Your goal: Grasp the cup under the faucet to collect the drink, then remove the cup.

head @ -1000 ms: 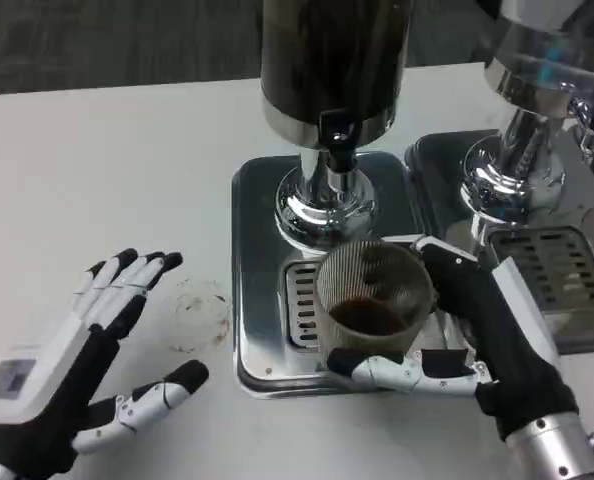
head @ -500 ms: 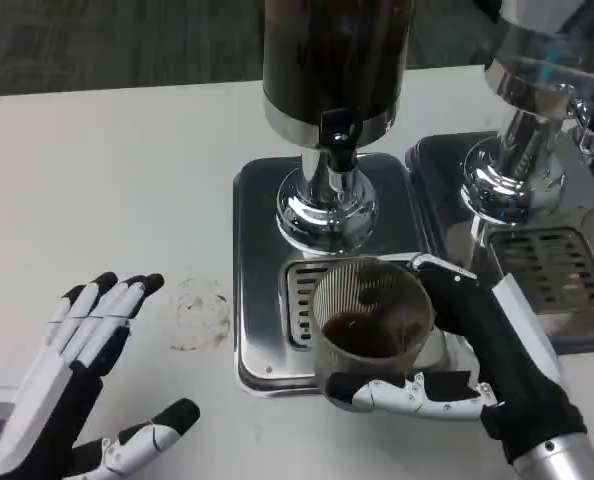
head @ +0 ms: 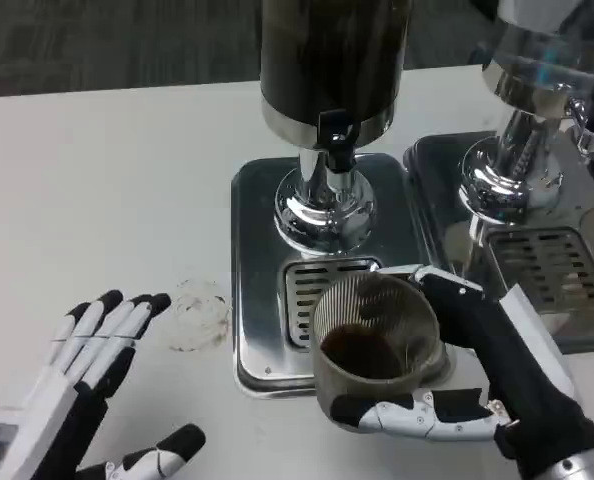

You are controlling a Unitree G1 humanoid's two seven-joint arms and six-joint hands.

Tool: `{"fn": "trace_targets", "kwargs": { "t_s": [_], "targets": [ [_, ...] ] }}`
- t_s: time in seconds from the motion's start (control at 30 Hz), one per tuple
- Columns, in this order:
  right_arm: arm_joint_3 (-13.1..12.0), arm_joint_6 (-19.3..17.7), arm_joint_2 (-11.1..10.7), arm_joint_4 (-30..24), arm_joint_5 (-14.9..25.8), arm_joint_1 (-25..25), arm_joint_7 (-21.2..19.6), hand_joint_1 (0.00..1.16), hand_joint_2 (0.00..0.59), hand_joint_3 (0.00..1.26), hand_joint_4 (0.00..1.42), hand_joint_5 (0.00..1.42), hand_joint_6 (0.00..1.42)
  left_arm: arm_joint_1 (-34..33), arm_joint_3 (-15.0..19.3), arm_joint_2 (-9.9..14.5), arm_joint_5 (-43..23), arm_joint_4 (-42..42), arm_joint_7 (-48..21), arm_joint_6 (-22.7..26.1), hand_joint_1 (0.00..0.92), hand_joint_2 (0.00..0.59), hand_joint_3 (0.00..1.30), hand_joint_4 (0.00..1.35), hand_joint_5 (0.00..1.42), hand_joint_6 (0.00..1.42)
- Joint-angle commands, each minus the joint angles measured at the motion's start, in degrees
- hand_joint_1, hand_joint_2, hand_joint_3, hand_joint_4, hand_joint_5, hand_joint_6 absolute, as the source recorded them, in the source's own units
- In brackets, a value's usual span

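Note:
A ribbed clear cup (head: 375, 343) with dark drink in its bottom is gripped by my right hand (head: 482, 375), whose fingers wrap its near and right sides. The cup hangs over the front edge of the steel drip tray (head: 262, 300), nearer to me than the black faucet (head: 336, 131) of the dark drink dispenser (head: 333, 60). My left hand (head: 82, 385) hovers open above the white table at the lower left, fingers spread, holding nothing.
A second chrome dispenser (head: 537, 90) with its own drip tray (head: 547, 265) stands at the right. A faint wet ring (head: 197, 312) marks the table left of the tray.
My right hand has drawn the cup toward me, away from under the faucet to the tray's front edge. The left hand has slid back toward the lower left.

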Motion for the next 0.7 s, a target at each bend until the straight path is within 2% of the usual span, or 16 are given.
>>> {"fn": "trace_targets", "kwargs": {
  "t_s": [0.03,0.27,0.7],
  "targets": [
    [0.1,-0.3,-0.2,-2.5,0.8,-0.2,0.4,1.0,0.107,0.69,0.76,0.72,0.89,0.8,-0.5,-0.8,0.4,-0.9,0.2,0.5,0.0,0.188,0.07,0.0,0.0,0.0],
    [-0.2,-0.2,-0.1,-2.1,1.5,-0.1,0.3,1.0,0.107,0.69,0.76,0.72,0.89,0.9,-1.7,-2.2,0.8,-1.7,0.0,0.9,0.0,0.189,0.07,0.0,0.0,0.0],
    [-0.1,-0.7,0.1,-2.4,1.0,0.4,-0.4,1.0,0.108,0.69,0.76,0.74,0.89,-0.7,-2.0,-1.8,0.3,-0.3,-0.3,0.4,0.0,0.193,0.08,0.0,0.0,0.0]
  ]
}}
